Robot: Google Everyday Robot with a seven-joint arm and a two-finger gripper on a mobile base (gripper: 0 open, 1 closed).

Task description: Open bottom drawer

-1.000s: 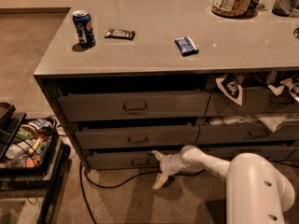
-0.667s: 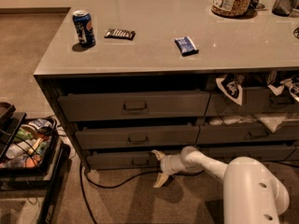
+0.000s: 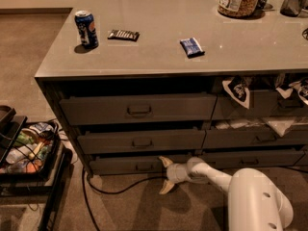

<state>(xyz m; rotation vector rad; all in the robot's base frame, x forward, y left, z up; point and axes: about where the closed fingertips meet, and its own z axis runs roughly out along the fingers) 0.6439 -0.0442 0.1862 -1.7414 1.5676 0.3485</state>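
The bottom drawer [image 3: 115, 165] is the lowest, slimmest dark grey front of the left stack, with a small rectangular pull [image 3: 143, 167] at its centre. A dark gap shows above its front. My gripper [image 3: 165, 174] is low to the floor in front of the drawer's right end, just right of the pull. Its two pale fingers [image 3: 166, 161] are spread apart, one up and one down, and hold nothing. The white arm [image 3: 216, 176] reaches in from the lower right.
Two taller grey drawers [image 3: 138, 109] sit above. The right stack [image 3: 250, 138] shows snack bags. A blue can [image 3: 86, 29], a dark bar [image 3: 123, 34] and a blue packet [image 3: 192, 46] lie on the counter. A cart with items [image 3: 26, 148] stands left. A black cable [image 3: 110, 191] crosses the floor.
Almost nothing differs; the gripper stays open at the drawer's right end, having shifted only very slightly.
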